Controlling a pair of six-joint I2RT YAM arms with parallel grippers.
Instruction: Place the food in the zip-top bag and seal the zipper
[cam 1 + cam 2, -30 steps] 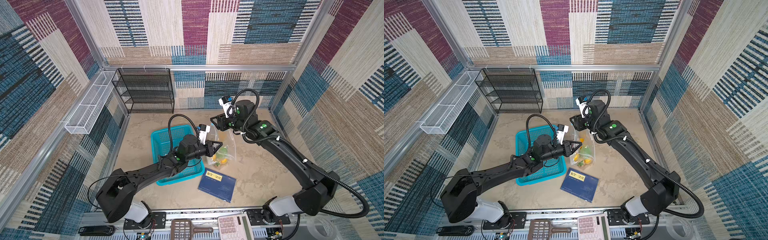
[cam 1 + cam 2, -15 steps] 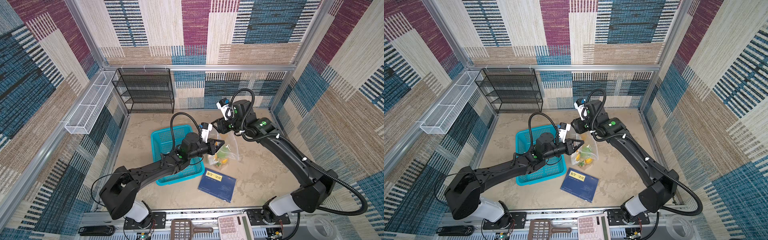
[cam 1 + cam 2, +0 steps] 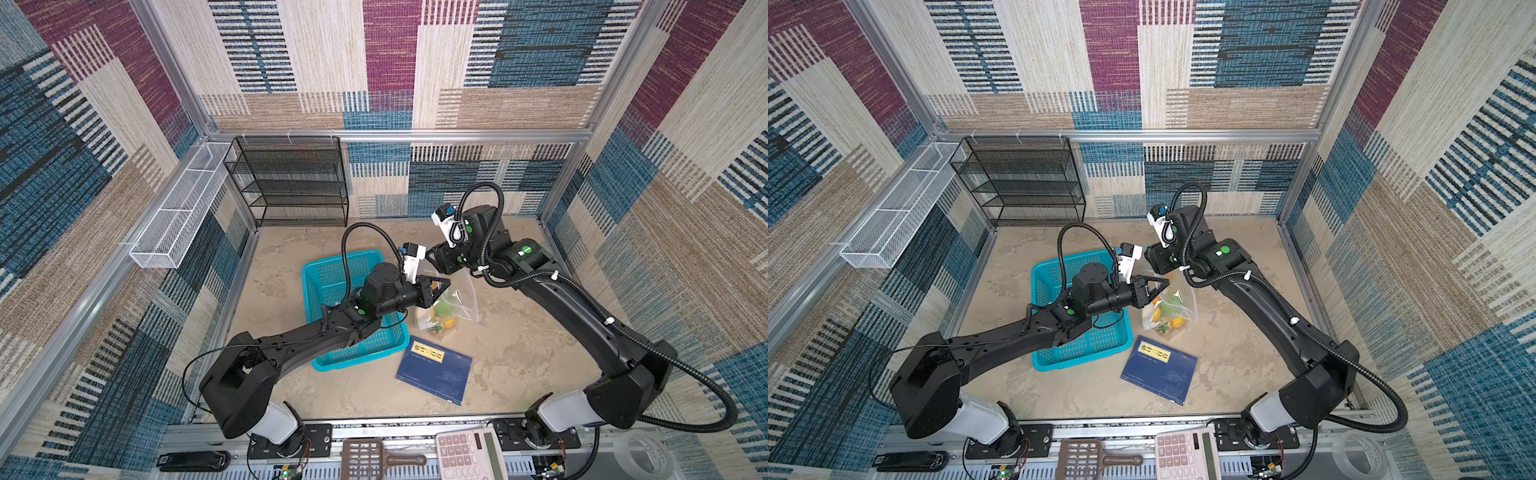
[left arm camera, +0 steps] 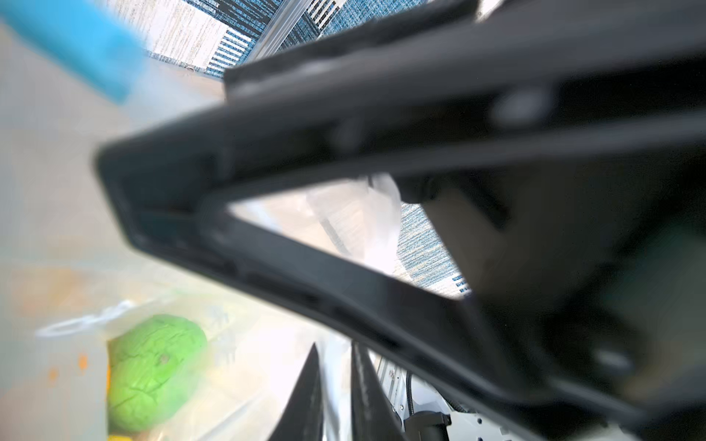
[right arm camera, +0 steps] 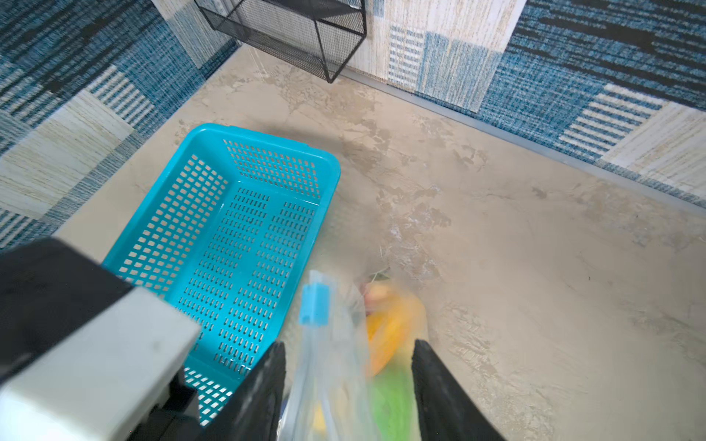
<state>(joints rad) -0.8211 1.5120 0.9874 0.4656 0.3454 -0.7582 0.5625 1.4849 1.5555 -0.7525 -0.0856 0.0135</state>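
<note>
Two grippers (image 3: pixel 445 285) (image 5: pixel 345 353), one zip-top bag (image 3: pixel 460 306)

Clear zip-top bag (image 3: pixel 464 300) held up, mouth at 12 o'clock; green, orange food (image 3: pixel 442 311) bunched at 6 o'clock end; zipper slider (image 5: pixel 315 305) light-blue.

Bright even light, soft shadows; wrist views partly blurred.

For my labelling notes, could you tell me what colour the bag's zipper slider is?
Light blue; the slider shows best in the right wrist view.
</note>
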